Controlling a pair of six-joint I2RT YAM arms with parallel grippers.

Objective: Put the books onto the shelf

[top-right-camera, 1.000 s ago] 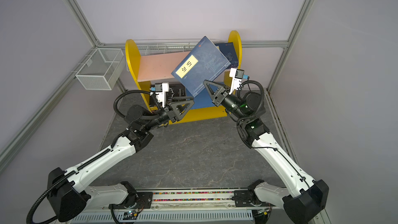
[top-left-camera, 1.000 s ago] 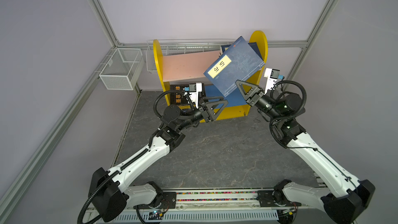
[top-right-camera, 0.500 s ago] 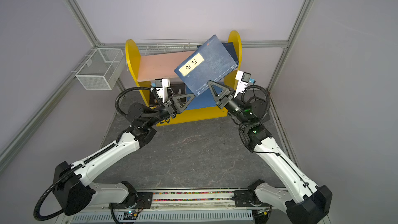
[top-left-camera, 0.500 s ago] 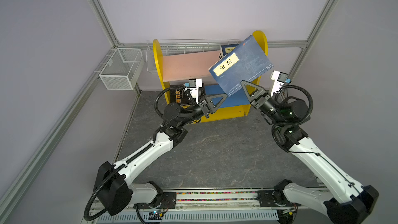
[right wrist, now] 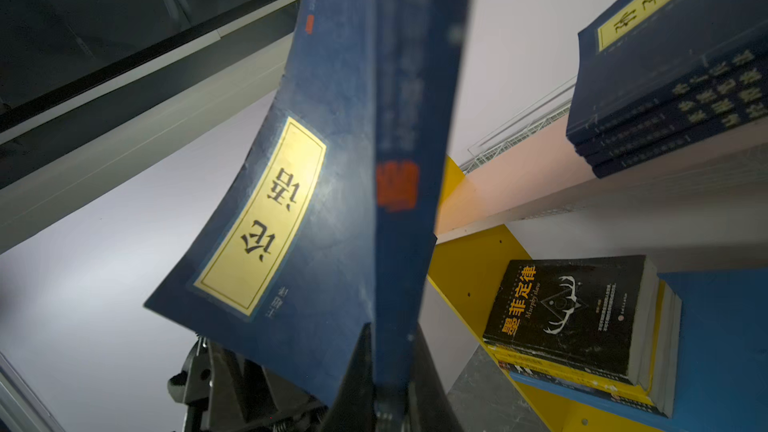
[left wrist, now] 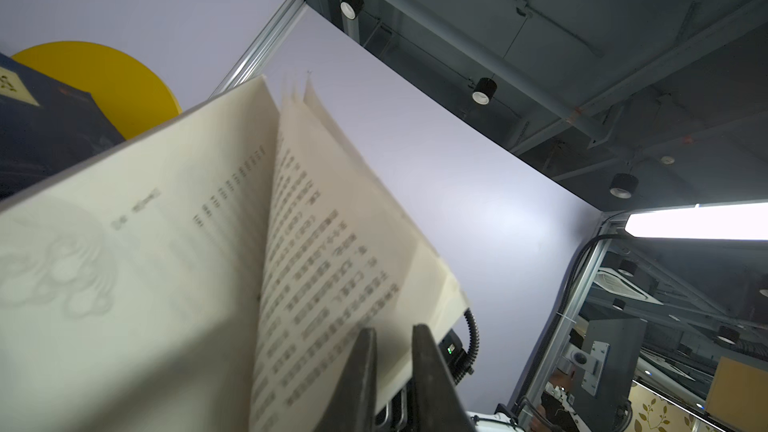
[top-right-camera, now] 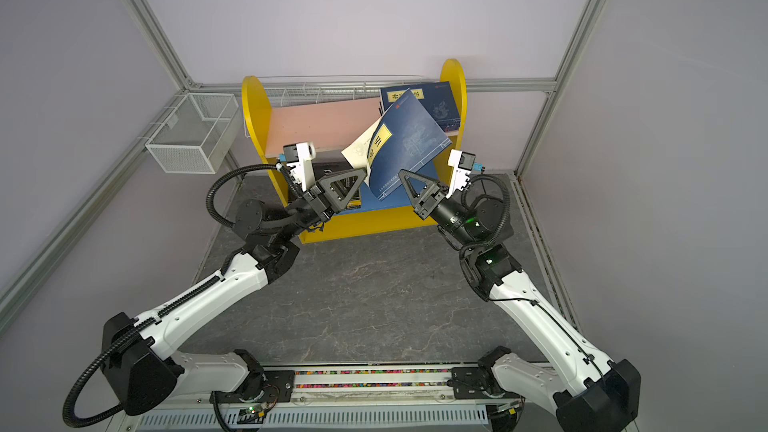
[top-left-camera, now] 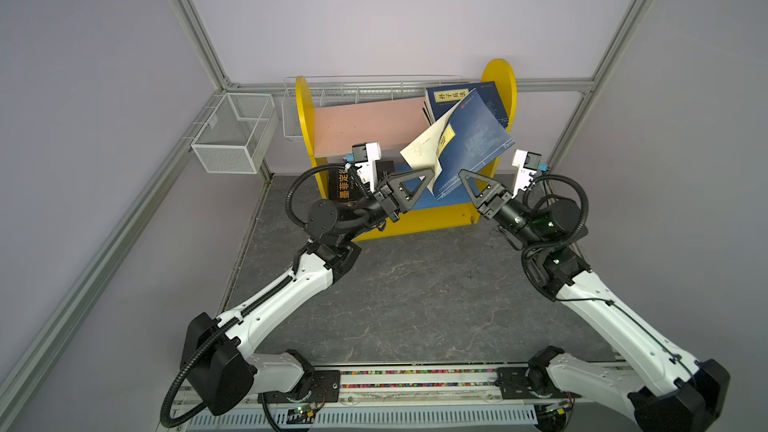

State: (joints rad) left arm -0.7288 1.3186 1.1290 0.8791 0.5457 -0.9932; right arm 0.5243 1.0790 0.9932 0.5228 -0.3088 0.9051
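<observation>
My right gripper (top-left-camera: 461, 173) (right wrist: 388, 330) is shut on the lower spine of a navy book (top-left-camera: 473, 139) (right wrist: 332, 201) with a yellow label, held tilted in front of the shelf (top-left-camera: 498, 76). Its front cover hangs open, showing cream pages (left wrist: 332, 243). My left gripper (top-left-camera: 432, 176) (left wrist: 392, 328) sits at the page block's lower edge, its jaws a narrow gap apart; cream pages show between them. A stack of navy books (top-left-camera: 465, 97) (right wrist: 673, 89) lies at the right of the pink board (top-left-camera: 361, 122). A black book with orange characters (top-left-camera: 345, 187) (right wrist: 569, 309) tops a pile on the blue board (right wrist: 727, 326).
A white wire basket (top-left-camera: 235, 135) hangs on the left wall. A wire rack (top-left-camera: 374, 89) runs along the back wall behind the shelf. Metal frame posts stand at the corners. The arms' base rail (top-left-camera: 415, 380) lies along the front edge.
The held book has tilted and dropped a little, and its front cover has fallen open. My left gripper has risen to the book's lower edge and narrowed its jaws.
</observation>
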